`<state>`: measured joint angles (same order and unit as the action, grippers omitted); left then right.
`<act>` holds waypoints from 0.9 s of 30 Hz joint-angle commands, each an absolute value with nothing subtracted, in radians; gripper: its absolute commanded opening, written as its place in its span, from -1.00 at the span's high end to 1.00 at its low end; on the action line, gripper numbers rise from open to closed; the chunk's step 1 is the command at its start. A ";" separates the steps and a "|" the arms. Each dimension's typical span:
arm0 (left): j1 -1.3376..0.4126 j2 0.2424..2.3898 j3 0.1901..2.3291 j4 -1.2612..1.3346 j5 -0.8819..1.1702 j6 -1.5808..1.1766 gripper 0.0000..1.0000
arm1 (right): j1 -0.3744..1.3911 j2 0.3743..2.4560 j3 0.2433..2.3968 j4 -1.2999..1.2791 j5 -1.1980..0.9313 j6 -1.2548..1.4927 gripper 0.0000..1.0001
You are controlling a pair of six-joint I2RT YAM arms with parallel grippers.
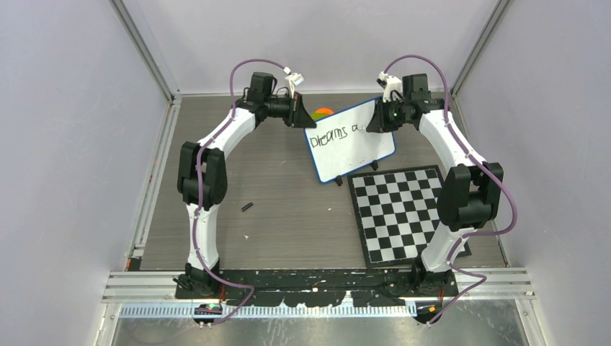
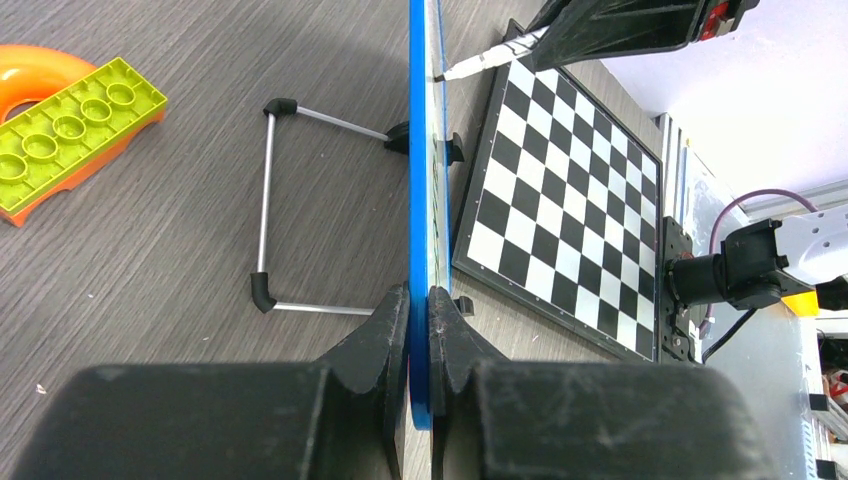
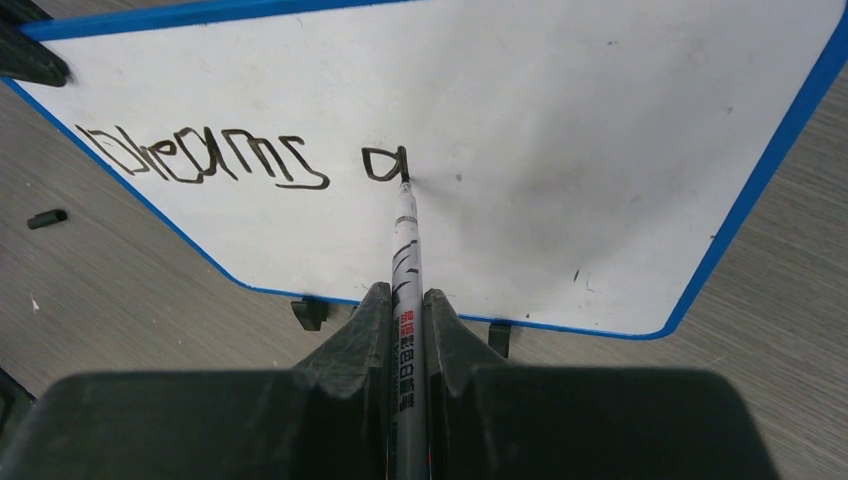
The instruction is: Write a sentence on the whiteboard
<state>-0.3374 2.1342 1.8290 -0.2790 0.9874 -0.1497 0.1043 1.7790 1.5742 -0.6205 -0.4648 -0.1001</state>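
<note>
Checkerboard (image 1: 400, 216) lies nearest on the table (image 1: 288, 231). Just past it the whiteboard (image 1: 353, 148) stands on its feet, left hand (image 2: 420, 297) clamped on its blue edge. Right hand (image 3: 405, 297) is clenched on a marker (image 3: 407, 235), tip touching the board at the sentence (image 3: 200, 160), which reads "Dreams a"; a green brick (image 2: 75, 125) lies behind.

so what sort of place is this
Probably a robot lab test cell: plain pale walls box in a grey table, a left arm and right arm are bolted at its near edge, with props like a checkered board and toy brick.
</note>
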 commanded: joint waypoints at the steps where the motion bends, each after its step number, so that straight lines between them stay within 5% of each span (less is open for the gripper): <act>1: -0.392 2.169 1.819 -0.379 1.015 -0.126 1.00 | 0.102 1.749 1.550 -0.595 -0.455 -0.128 0.99; 27: -0.402 2.173 1.822 -0.382 1.017 -0.122 1.00 | 0.097 1.769 1.660 -0.594 -0.436 -0.121 1.00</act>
<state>-0.3454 2.1345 1.8294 -0.2813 0.9897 -0.1486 0.1013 1.7752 1.6123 -0.6323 -0.4538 -0.1249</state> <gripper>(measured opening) 0.092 0.162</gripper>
